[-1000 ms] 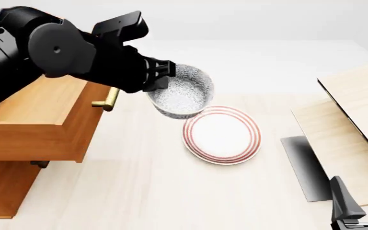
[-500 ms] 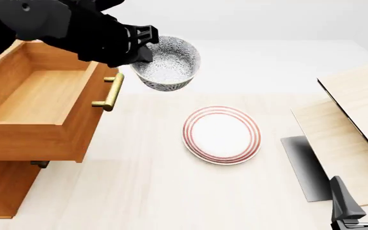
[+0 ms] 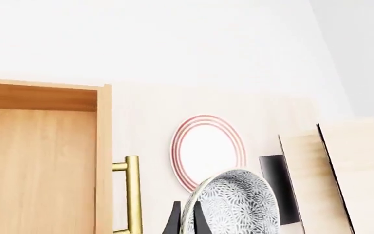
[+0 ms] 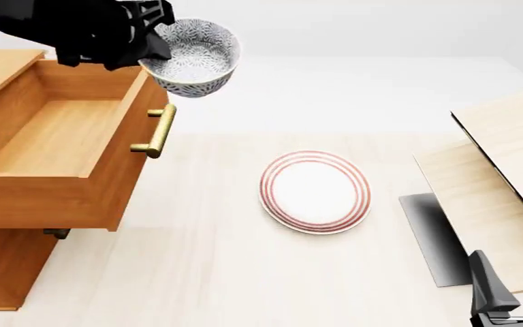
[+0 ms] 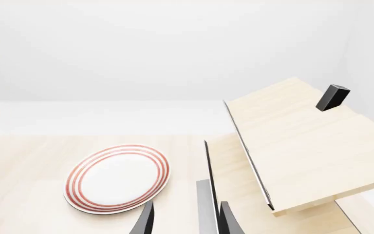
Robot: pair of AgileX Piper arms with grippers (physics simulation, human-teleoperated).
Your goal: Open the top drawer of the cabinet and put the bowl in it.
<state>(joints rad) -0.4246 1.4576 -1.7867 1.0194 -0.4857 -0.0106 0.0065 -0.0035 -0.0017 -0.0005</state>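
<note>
Carrying the bowl (image 4: pixel 193 56) toward the top drawer (image 4: pixel 57 139), which stands pulled out of the cabinet (image 4: pixel 3 269) with its box bare. Left tool (image 4: pixel 157 44) clenched on the bowl's near rim; bowl held high, off the table (image 4: pixel 198 272), hanging over the drawer's front corner above the brass handle (image 4: pixel 159 131). Wrist view shows one finger (image 3: pixel 174 222) outside the rim, the bowl tipped toward the camera.

Judgement for doing this well: shift the bowl further over the drawer's open box until it clears the front board, then lower it, levelling it so the base lands flat. Release only when it is low inside; a drop from this height could bounce it or catch the wall.

Plate (image 4: pixel 315 191) lies on the table, well apart. Right tool (image 4: pixel 512 286) parked low near the pale wood structure (image 4: pixel 506 177), fingers parted, holding nothing
</note>
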